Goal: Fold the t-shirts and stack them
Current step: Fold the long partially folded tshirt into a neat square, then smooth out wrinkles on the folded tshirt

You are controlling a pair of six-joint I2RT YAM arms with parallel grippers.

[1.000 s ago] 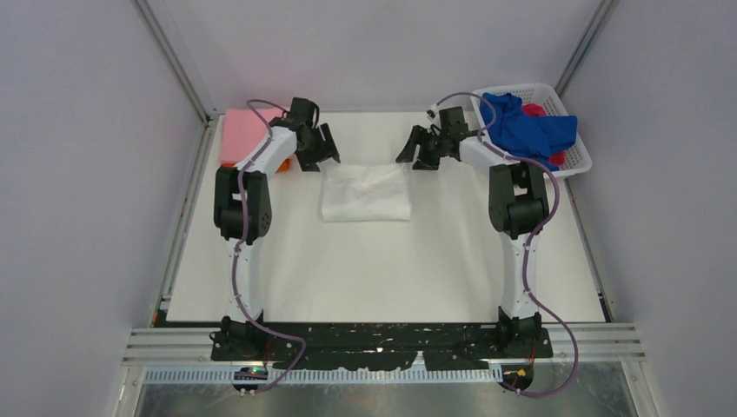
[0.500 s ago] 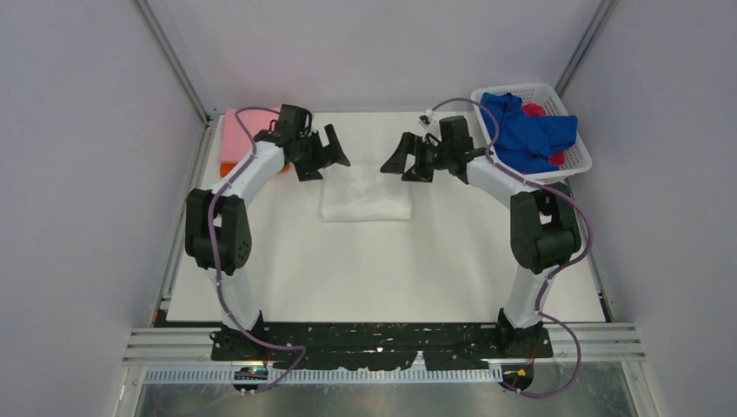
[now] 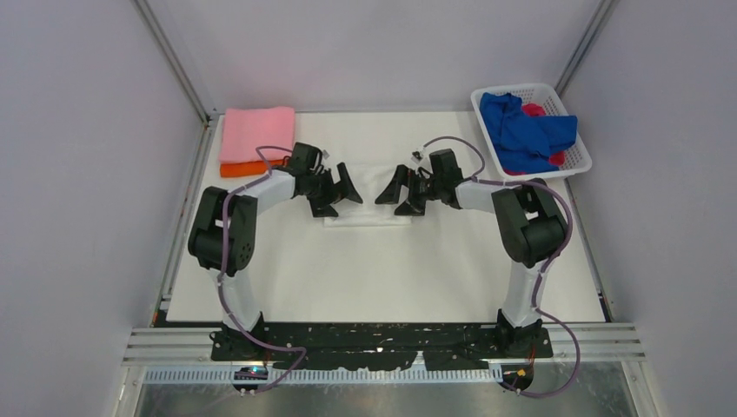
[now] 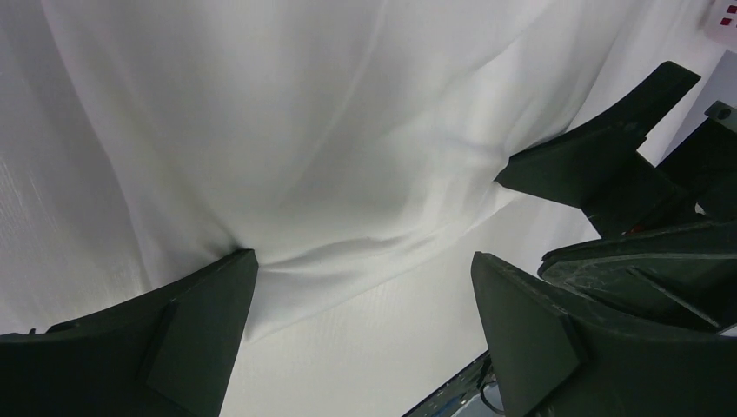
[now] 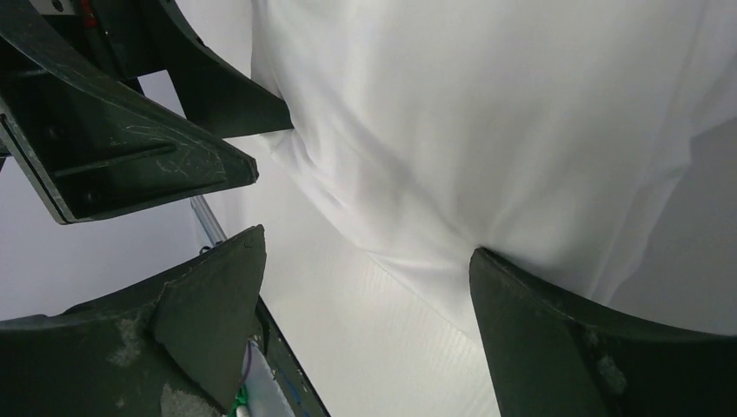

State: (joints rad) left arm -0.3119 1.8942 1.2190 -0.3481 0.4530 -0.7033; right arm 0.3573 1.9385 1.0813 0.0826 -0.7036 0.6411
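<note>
A folded white t-shirt [image 3: 369,211] lies mid-table, largely covered by both grippers. My left gripper [image 3: 341,198] is open at its left near edge. In the left wrist view the left gripper [image 4: 365,295] has one finger [image 4: 200,330] pressing a crease in the white t-shirt [image 4: 304,130], the other over bare table. My right gripper [image 3: 393,200] is open at the right near edge. The right wrist view shows the right gripper [image 5: 369,287] with one finger [image 5: 539,321] on the white t-shirt [image 5: 487,113]. A folded pink t-shirt [image 3: 255,132] rests on an orange one [image 3: 239,169] at back left.
A white lattice basket [image 3: 576,139] at the back right holds a crumpled blue t-shirt [image 3: 526,130] and a red one [image 3: 534,109]. Bare white table [image 3: 391,269] stretches toward the arm bases. Walls and frame rails close in both sides.
Both grippers came from the far side of the white t-shirt toward its near edge, jaws spreading wide. The pink stack is now uncovered.
</note>
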